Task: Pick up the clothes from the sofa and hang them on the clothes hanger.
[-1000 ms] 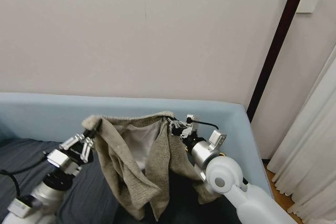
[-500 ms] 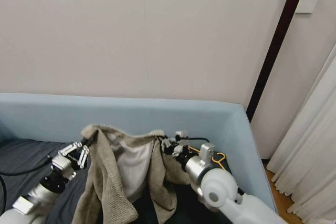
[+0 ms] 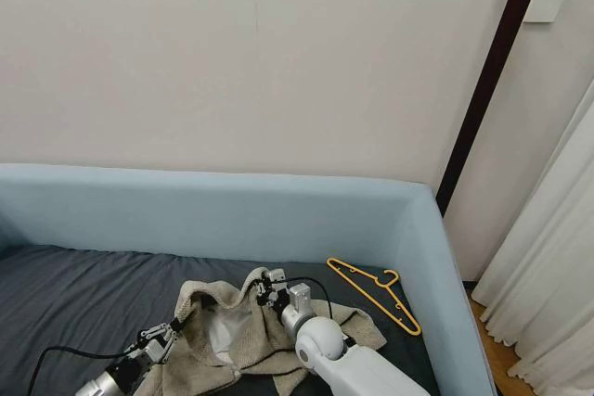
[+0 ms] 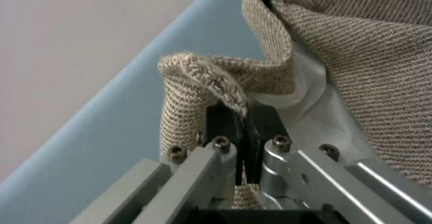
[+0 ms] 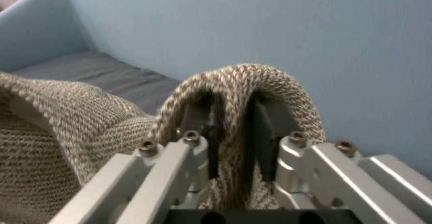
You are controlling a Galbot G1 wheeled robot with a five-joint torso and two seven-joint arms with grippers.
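Low in the head view, toward the bottom centre, a brown tweed garment (image 3: 232,338) lies heaped on the dark grey seat (image 3: 74,285) of a pale blue sofa (image 3: 213,210). The left gripper (image 3: 170,331) reaches in from the lower left and meets the garment's left edge; the right gripper (image 3: 264,282) sits at the top of the heap, just right of centre, its white arm running down out of the bottom edge. Both are against the fabric, though this view does not show how far their fingers are closed. A yellow hanger (image 3: 371,292) lies flat on the seat to the right of the heap, near the sofa's right arm and apart from the garment.

Up close in the left wrist view, the left gripper (image 4: 244,128) has its dark fingers drawn narrow, pinching a rolled hem of the garment (image 4: 337,57) between them. A pale lining shows beside the tweed, and the sofa back (image 4: 128,113) runs behind.

Close again in the right wrist view, the right gripper (image 5: 235,128) is loosening its hold on a thick fold of the garment (image 5: 68,128), which loops over both fingertips while the fingers stand narrow on the fabric between them. The sofa back (image 5: 236,21) rises behind, with a strip of seat beside it.
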